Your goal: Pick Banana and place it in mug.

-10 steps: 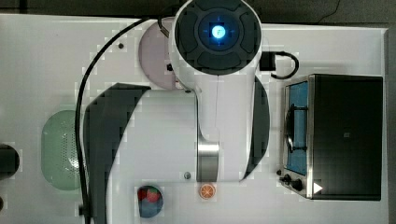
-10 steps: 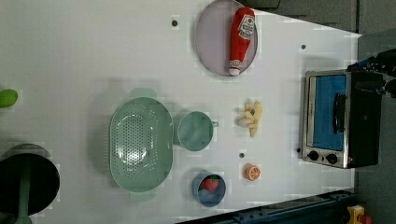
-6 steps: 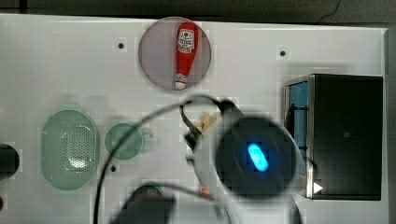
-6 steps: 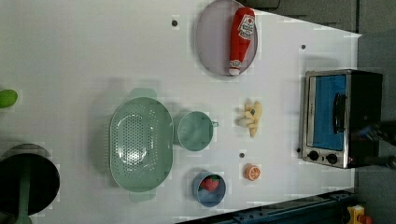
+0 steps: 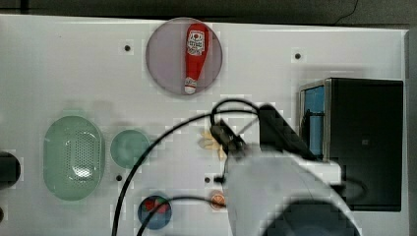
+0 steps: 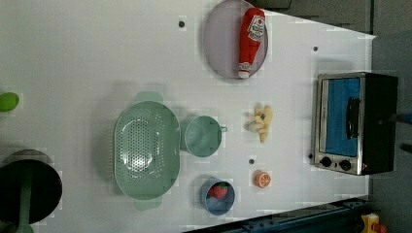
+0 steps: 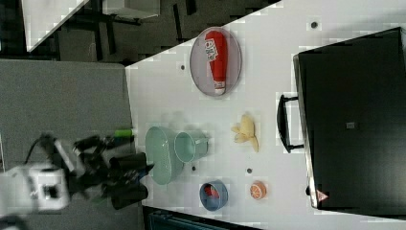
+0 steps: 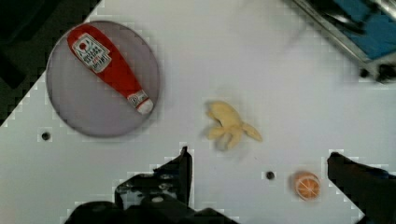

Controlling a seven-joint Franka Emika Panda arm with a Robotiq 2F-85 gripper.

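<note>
**Banana on the table, gripper wide**

White tabletop (image 6: pixel 97 48) carries everything I see. Toaster oven (image 6: pixel 354 124) sits at the left view's right, then the green colander (image 6: pixel 145 150), with the mug (image 6: pixel 203 136) touching it. Near the mug lies the banana (image 6: pixel 261 124), untouched. My gripper (image 8: pixel 259 163) hangs above, fingers (image 8: pixel 184 168) spread wide, empty.

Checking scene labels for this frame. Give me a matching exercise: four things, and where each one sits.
Things:
1. ketchup bottle
2. banana
3. mug
4. strawberry

Places:
A. in the blue bowl
B. right beside the green basket
C. lying on the round plate
D. bare table, between the mug and the toaster oven

Pairs: 1-C, 2-D, 3-B, 4-A
</note>
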